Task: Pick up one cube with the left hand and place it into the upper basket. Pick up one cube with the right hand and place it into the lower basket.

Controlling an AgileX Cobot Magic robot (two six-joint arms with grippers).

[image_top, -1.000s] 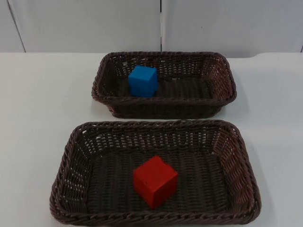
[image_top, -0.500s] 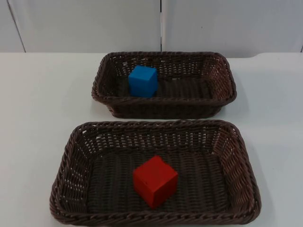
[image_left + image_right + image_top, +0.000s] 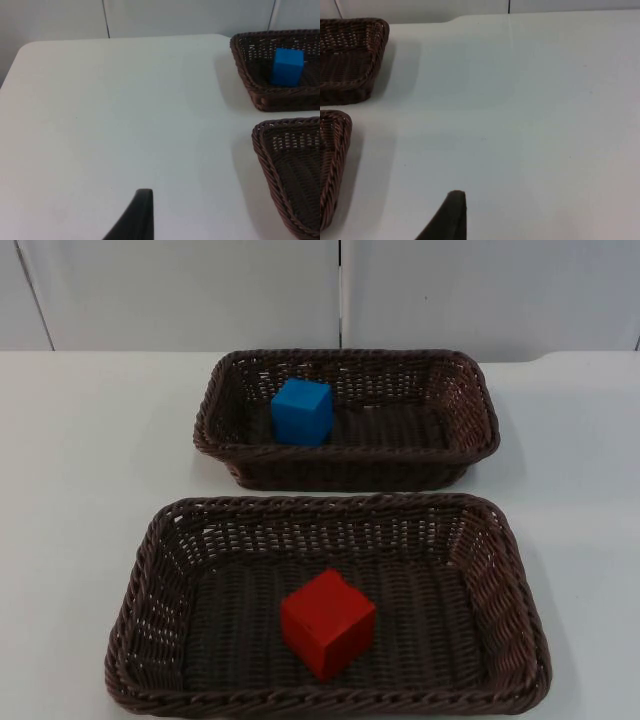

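Observation:
A blue cube (image 3: 302,411) rests in the left half of the upper basket (image 3: 345,357), a dark brown wicker tray at the back of the table. A red cube (image 3: 327,623) lies turned at an angle on the floor of the lower basket (image 3: 330,505), near its front wall. My left gripper (image 3: 141,216) waits over bare table to the left of both baskets, well apart from the blue cube (image 3: 288,66). Off to the right of the baskets, my right gripper (image 3: 451,215) waits over bare table. Nothing is held by either one.
The white table (image 3: 90,470) spreads out on both sides of the baskets. A grey partition wall (image 3: 200,290) closes off the back. In the right wrist view the upper basket (image 3: 350,60) and lower basket (image 3: 332,150) show their right ends.

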